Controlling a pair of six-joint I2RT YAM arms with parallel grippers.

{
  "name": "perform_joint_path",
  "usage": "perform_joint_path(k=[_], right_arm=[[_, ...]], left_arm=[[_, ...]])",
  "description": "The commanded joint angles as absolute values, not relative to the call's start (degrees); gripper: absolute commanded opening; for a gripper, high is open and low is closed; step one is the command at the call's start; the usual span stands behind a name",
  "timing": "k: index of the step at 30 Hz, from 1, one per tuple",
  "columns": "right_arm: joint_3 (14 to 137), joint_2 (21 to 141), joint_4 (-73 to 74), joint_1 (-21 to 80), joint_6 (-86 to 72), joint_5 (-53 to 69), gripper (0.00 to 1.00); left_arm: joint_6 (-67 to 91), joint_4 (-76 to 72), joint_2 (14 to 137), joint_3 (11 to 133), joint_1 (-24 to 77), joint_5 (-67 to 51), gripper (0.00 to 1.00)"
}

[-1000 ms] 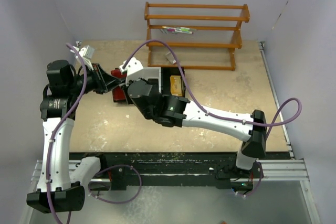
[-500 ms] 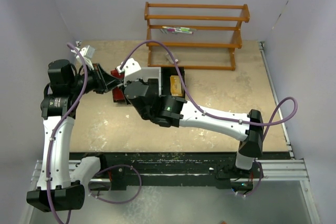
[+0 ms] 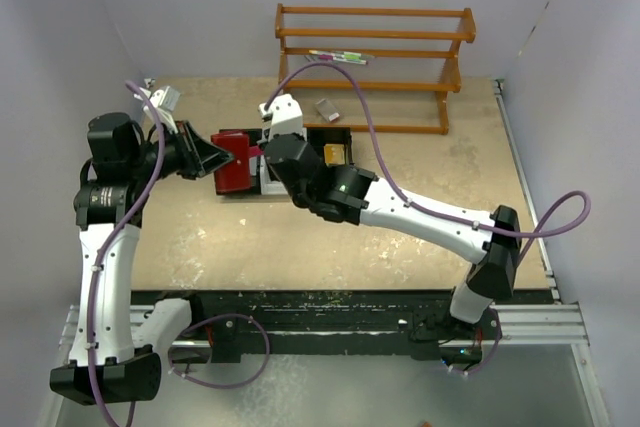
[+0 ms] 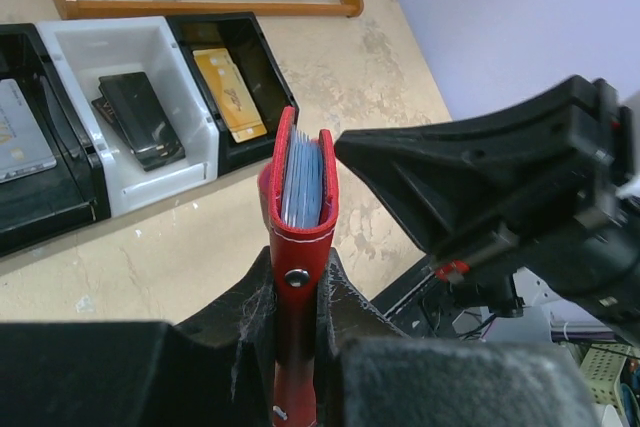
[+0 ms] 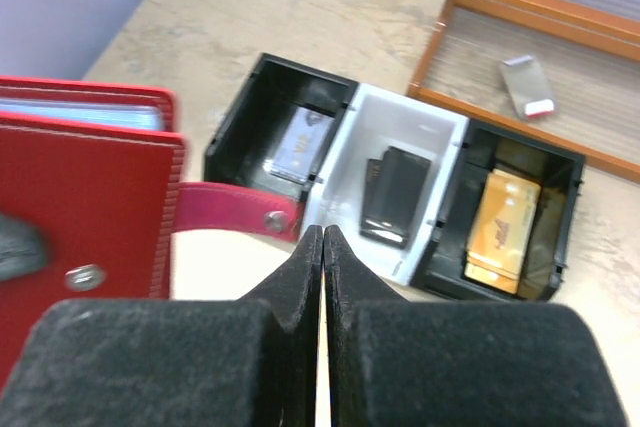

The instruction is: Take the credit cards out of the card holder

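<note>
The card holder, a red wallet [image 3: 232, 161], is held upright on its edge in my left gripper [image 3: 214, 157], above the table. In the left wrist view my left gripper [image 4: 297, 269] is shut on the wallet [image 4: 298, 237], and blue-grey card edges [image 4: 303, 182] show in its open top. My right gripper [image 3: 268, 159] is shut, just right of the wallet. In the right wrist view its tips [image 5: 322, 233] sit beside the wallet's snap tab [image 5: 240, 209]. One grey-silver card [image 5: 297, 142] lies in the tray's left compartment.
A black-and-white three-compartment tray [image 5: 455, 132] sits behind the wallet. It holds dark cards [image 5: 392, 192] in the middle and gold-yellow cards [image 5: 505, 217] on the right. A wooden rack [image 3: 375, 67] stands at the back, with a small silver item [image 3: 327, 107] on its bottom shelf.
My right arm has swung back and to the right off the wallet, which now shows plainly from above. My left arm has kept hold of the wallet and barely moved.
</note>
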State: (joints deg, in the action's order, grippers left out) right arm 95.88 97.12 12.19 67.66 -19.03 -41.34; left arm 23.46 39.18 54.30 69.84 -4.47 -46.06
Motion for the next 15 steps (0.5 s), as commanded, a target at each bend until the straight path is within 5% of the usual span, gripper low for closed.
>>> perform_joint_path(k=[1, 7, 9, 11, 15], right_arm=[[94.3, 94.0, 13.5, 66.4, -20.9, -43.6, 0.00], [89.9, 89.2, 13.5, 58.3, -25.7, -27.3, 0.05], [85.0, 85.5, 10.4, 54.2, -27.3, -16.7, 0.25], [80.4, 81.5, 5.3, 51.8, -27.2, -8.4, 0.56], [73.6, 74.8, -2.9, 51.9, -23.0, -1.3, 0.77]], left_arm=[[23.6, 38.8, 53.5, 73.3, -4.6, -47.3, 0.00], [23.8, 37.9, 53.7, 73.8, -4.6, -49.6, 0.00], [24.2, 37.4, 53.7, 74.1, -4.6, -50.4, 0.00], [24.7, 36.8, 53.6, 74.3, -4.6, -50.9, 0.00], [27.4, 33.6, 53.4, 74.1, -4.6, -52.9, 0.00]])
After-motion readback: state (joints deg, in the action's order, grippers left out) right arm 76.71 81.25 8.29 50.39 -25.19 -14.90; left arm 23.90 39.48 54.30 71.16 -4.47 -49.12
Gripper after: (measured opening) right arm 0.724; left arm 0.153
